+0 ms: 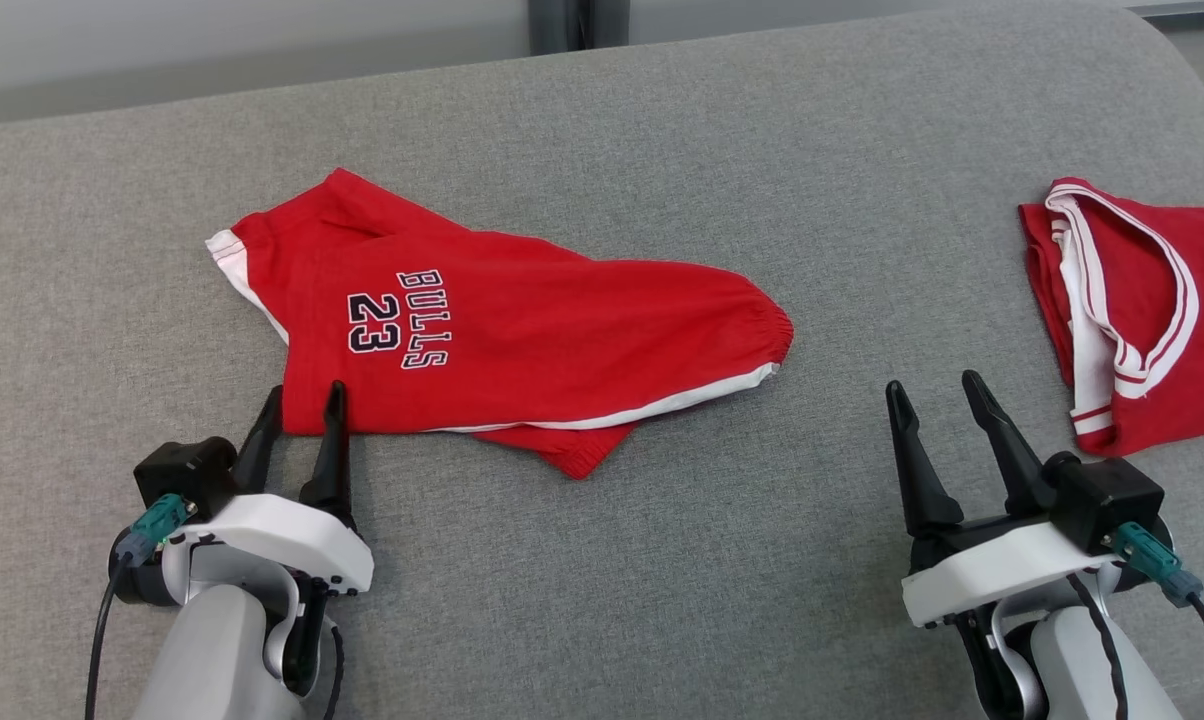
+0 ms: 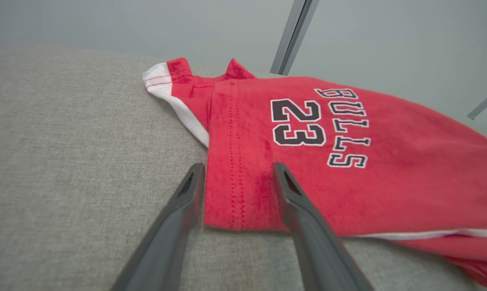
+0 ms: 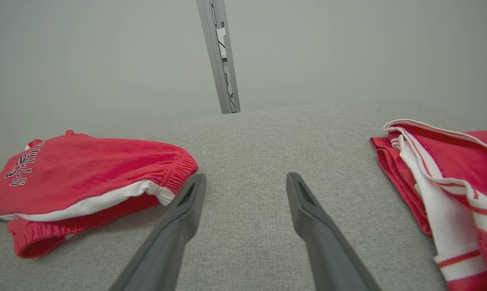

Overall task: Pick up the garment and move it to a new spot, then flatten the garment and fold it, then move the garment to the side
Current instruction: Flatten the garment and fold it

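The left hand (image 1: pixel 306 390) sat nearest, low at the near left. Its two dark fingers were apart and straddled the near-left hem corner of the garment (image 1: pixel 522 320). One finger rested on grey cloth just outside the edge and the other lay over the red fabric, with nothing pinched yet. The garment, red shorts with white side trim and "BULLS 23" printed on them, lay left of centre on the worktop (image 1: pixel 602 150). It was doubled over, and a gathered red edge of the lower layer poked out at its near side. The right hand (image 1: pixel 934 382) was open above bare worktop, near the shorts' elastic end but apart from it. Further right, well apart, lay a second red garment (image 1: pixel 1142 320) with white-striped trim.

The step looked like taking hold of that corner, whether for another fold or for the carry aside I could not tell. Next, the left fingers needed to close on every layer at the hem. The right hand could stay open where it was.
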